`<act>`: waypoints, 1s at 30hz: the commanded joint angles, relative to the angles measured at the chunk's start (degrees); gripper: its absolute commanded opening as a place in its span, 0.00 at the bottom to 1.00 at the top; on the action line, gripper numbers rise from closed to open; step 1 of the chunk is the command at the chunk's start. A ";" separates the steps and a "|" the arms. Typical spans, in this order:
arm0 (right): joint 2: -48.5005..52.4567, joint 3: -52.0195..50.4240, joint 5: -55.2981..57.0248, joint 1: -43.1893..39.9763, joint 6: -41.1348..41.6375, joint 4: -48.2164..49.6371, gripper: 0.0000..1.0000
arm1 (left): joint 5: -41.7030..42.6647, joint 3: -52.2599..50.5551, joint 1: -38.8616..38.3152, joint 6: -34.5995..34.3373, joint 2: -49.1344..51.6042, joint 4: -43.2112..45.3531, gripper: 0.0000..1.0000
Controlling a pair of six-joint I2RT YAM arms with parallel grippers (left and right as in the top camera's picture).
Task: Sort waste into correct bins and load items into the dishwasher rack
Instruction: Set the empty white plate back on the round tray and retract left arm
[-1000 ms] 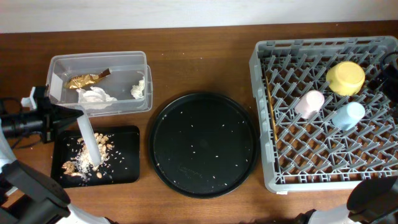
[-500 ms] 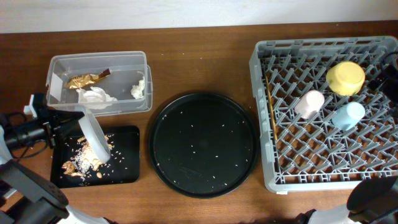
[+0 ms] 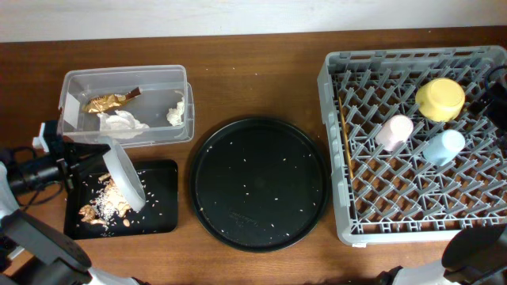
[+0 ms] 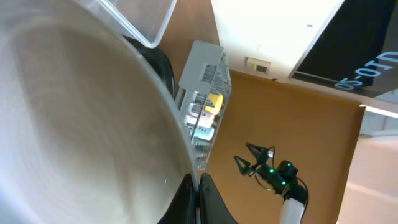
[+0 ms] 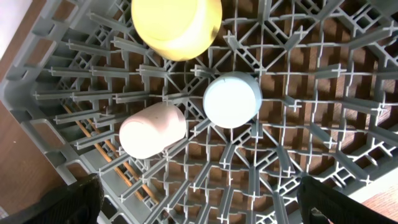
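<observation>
Tilted further than a second ago: pale grey plate [image 3: 123, 176], then near edge-on, now showing more of its face, lower rim swung slightly toward the round black tray [image 3: 259, 184]. Held left of that tray, over the shallow black tray [image 3: 162, 198], above the food scraps [image 3: 107, 204].

Left claw [image 3: 89, 161] clamped on the plate's upper rim; confirmed in left wrist view, dark fingers pinching the edge.

Right claw [image 5: 199, 202] spread, nothing between the fingers; hovering over the dishwasher rack [image 3: 412, 198], right of the round tray.

Bowl [image 3: 440, 99], pink cup [image 3: 394, 132], blue cup [image 3: 443, 146] and chopsticks [image 3: 346, 142] already in the rack. Tissues [image 3: 123, 123] and wrapper [image 3: 109, 101] in the clear tub [image 3: 127, 70], up-left of the round tray.

Key relation: plate's long axis sloping up-left to down-right; rack well apart, across the round tray. Right arm nearer the rack, left arm holding. Judgement: scraping step near done, plate the last item to load.
</observation>
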 commanded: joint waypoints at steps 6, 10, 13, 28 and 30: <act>-0.39 0.81 -0.11 0.26 -0.17 0.00 0.98 | -1.75 -0.39 -7.80 -2.12 -8.85 -0.28 0.01; -0.39 0.81 -0.11 0.26 -0.17 0.00 0.98 | -1.14 -0.39 -22.53 -4.72 -13.88 3.19 0.01; -0.39 0.81 -0.11 0.26 -0.17 0.00 0.98 | -5.40 -0.39 -38.27 -19.02 -15.58 16.09 0.01; -0.39 0.81 -0.11 0.26 -0.17 0.00 0.98 | -84.91 -0.42 -93.44 -54.27 -7.63 45.51 0.01; -0.39 0.81 -0.11 0.26 -0.17 0.00 0.98 | -85.55 -0.42 -93.94 -54.29 -4.59 45.90 0.01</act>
